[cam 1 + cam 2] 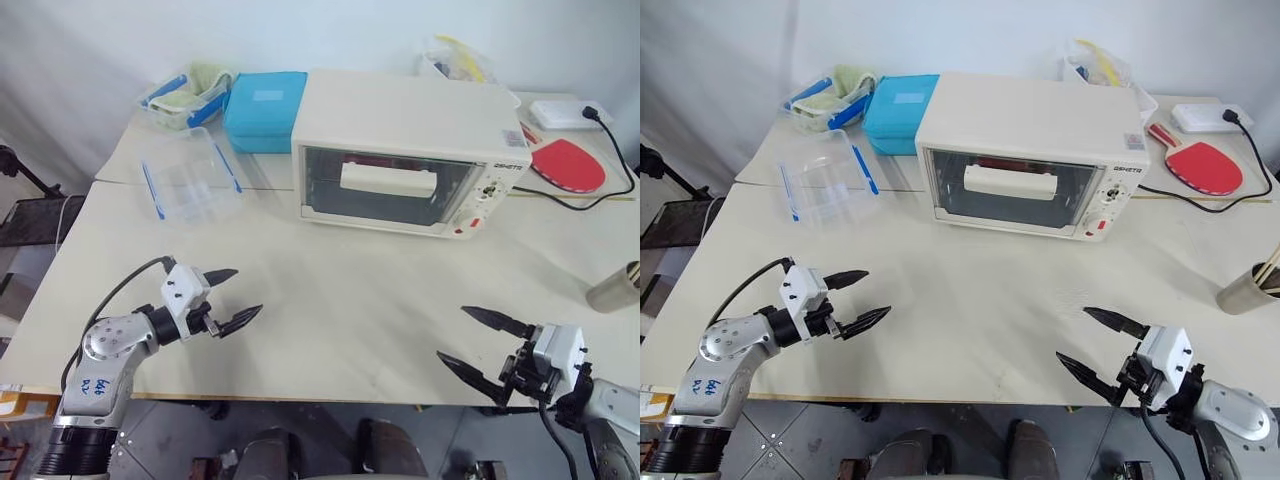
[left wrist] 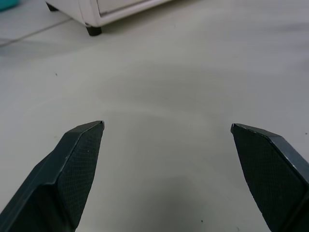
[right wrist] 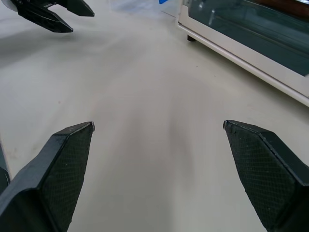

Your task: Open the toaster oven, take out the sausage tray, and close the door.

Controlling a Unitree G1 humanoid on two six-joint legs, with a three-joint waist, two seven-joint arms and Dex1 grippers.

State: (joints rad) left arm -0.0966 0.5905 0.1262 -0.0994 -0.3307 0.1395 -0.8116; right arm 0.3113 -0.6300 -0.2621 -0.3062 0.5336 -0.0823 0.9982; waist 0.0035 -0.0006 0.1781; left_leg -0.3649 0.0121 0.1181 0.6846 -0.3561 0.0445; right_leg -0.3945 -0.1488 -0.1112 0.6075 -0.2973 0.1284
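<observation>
left end effector [image 1: 229, 297] apart | right end effector [image 1: 482, 340] apart | toaster oven [image 1: 410, 150] well beyond both, door [image 1: 388, 187] closed

toaster oven [image 1: 405, 150]: 1 | blue box [image 1: 265, 108]: 1 | paddle [image 1: 566, 163]: 1

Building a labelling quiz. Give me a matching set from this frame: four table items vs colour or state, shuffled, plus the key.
Things:
1. oven door
2. lidded box
3. table tennis paddle
4. left gripper

Descriptions:
A. red
B. open, holding nothing
C. shut
D. blue

Pairs: 1-C, 2-D, 3-A, 4-B
</observation>
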